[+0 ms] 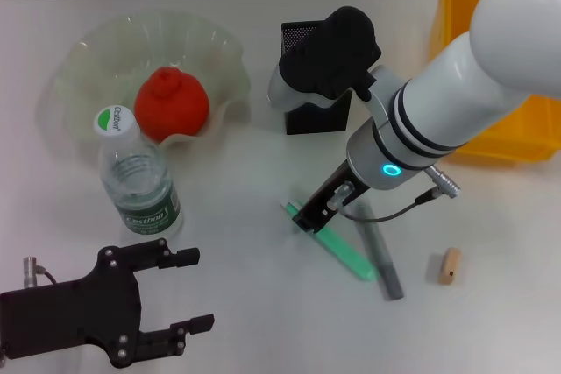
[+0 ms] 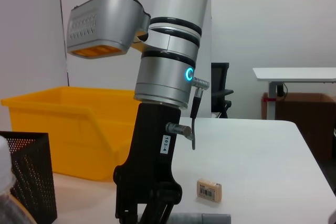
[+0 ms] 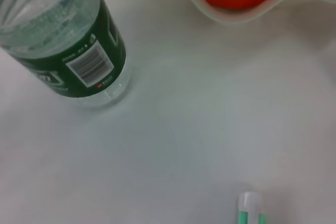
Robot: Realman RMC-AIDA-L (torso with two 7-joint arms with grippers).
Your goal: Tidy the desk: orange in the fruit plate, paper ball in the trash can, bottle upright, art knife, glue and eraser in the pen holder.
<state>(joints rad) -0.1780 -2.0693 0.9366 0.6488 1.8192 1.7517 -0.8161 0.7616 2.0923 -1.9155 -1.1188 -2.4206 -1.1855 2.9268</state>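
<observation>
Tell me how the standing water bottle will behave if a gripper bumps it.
The bottle stands upright, taller than its base, so a knock near the cap would probably tip it. It looks thin, clear plastic, so likely light and easily slid. Once down, its round body would probably roll.

Bright, even overhead light on your desk [image 1: 237, 304]; shadows soft and short; the right wrist view looks blurry, the bottle [image 3: 63, 35] hazy.

Orange [image 1: 172, 104] in plate [image 1: 88, 54] (bottle [image 1: 138, 181] before)
</observation>
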